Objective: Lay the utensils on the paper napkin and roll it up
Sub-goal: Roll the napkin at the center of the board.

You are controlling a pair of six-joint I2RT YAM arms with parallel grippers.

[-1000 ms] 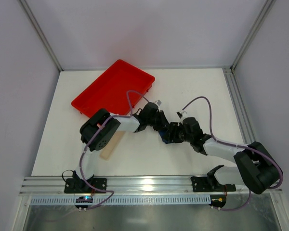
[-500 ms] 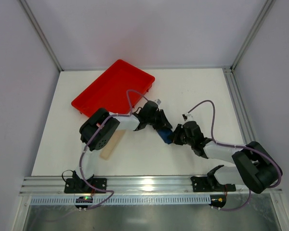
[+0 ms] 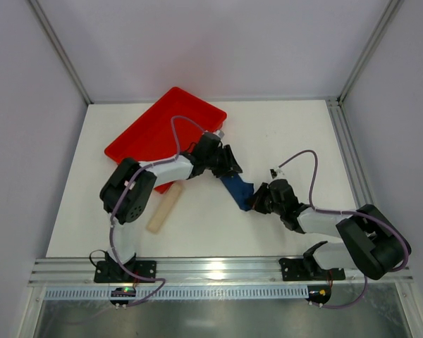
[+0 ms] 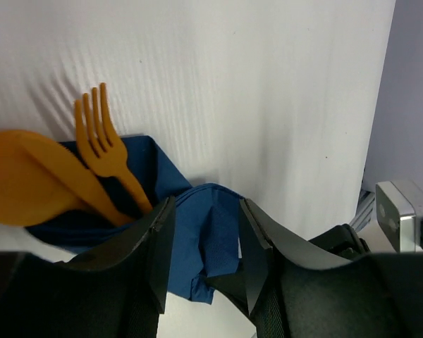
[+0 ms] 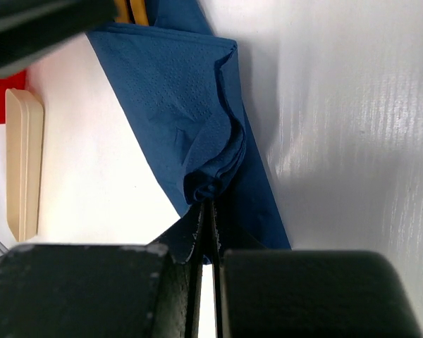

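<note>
The navy paper napkin (image 3: 237, 189) lies as a loose, crumpled roll between my two grippers. In the left wrist view the orange fork (image 4: 107, 153) and an orange spoon (image 4: 28, 184) stick out of the napkin's (image 4: 204, 225) open end. My left gripper (image 3: 228, 169) is open, with its jaws either side of a napkin fold (image 4: 206, 236). My right gripper (image 3: 254, 203) is shut on the napkin's other end, pinching a bunched fold (image 5: 206, 189). In the top view the utensils are hidden.
The red tray (image 3: 155, 130) sits at the back left, just behind my left arm. A pale beige flat strip (image 3: 162, 210) lies on the white table left of the napkin and also shows in the right wrist view (image 5: 22, 165).
My left arm has swung back and left toward the tray, uncovering the napkin roll. My right gripper has shifted slightly and has closed on the napkin's end.
</note>
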